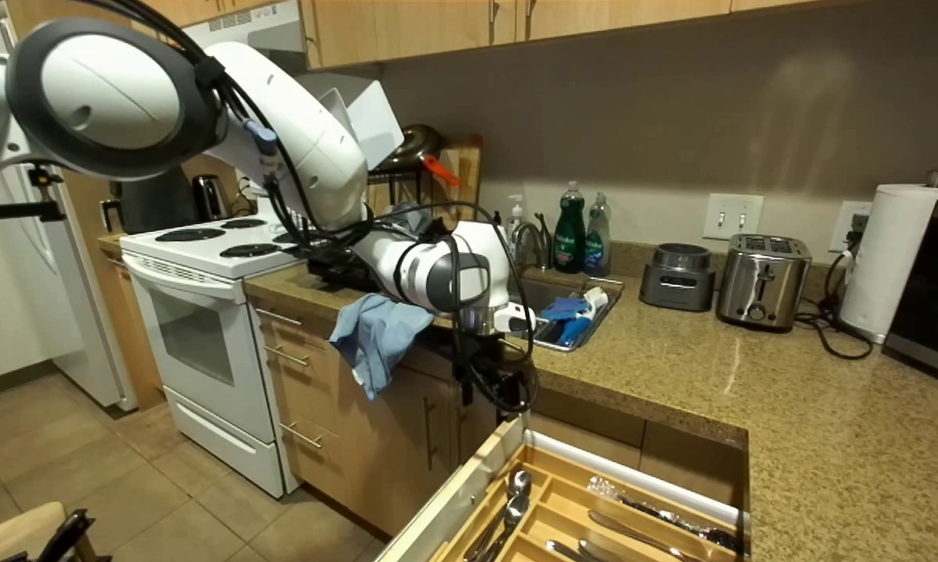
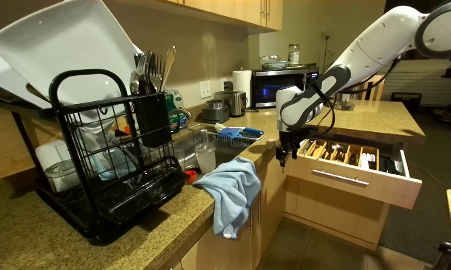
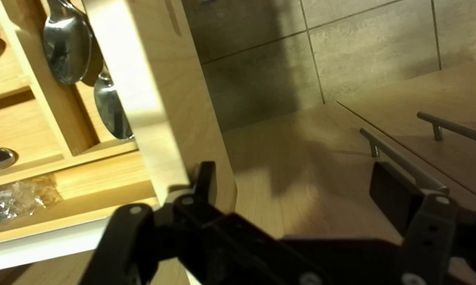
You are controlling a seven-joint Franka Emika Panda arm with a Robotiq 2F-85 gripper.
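- Pincer (image 3: 299,186): spread wide, beside a front corner of the drawer (image 2: 385,189); contact unclear.
- The drawer juts from under the edge of the countertop (image 1: 672,375).
- Spoons (image 3: 67,47) lie inside, along its front edge.

Wooden upper cabinets (image 1: 422,31) hang on a taupe wall (image 1: 672,117) above speckled countertop (image 1: 656,371) and tiled floor (image 1: 145,499).

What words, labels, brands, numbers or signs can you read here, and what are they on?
None can be read with certainty.
Green bottle by the sink: label too blurred to read.
Neighbouring bottle: label too blurred to read.
Microwave display: too small to read.
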